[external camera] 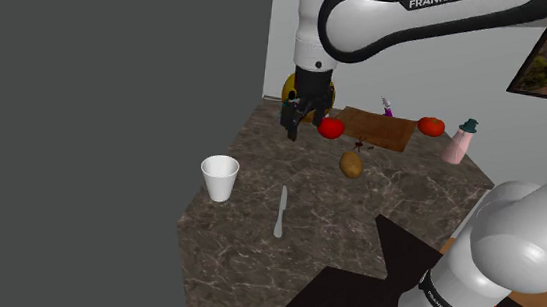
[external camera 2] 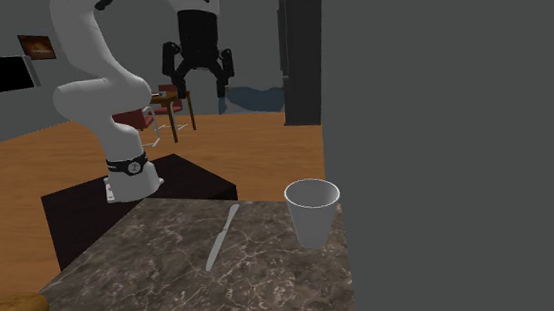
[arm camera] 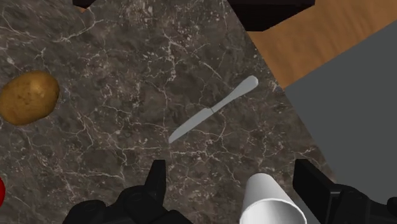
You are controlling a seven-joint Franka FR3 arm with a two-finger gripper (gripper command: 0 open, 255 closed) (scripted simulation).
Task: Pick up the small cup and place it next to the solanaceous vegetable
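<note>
A small white cup stands upright near the marble table's edge at the shoulder view's left. A brown potato lies mid-table, with a red tomato just behind it and a second tomato farther to the shoulder view's right. My gripper hangs open well above the table, near the cup and knife. In the wrist view the cup shows below, between the spread fingers and untouched. The potato lies off to the side.
A grey knife lies between cup and stand, and shows too in the wrist view. A wooden cutting board, a pink bottle with teal cap and a yellow object sit at the back. A grey wall rises beside the cup.
</note>
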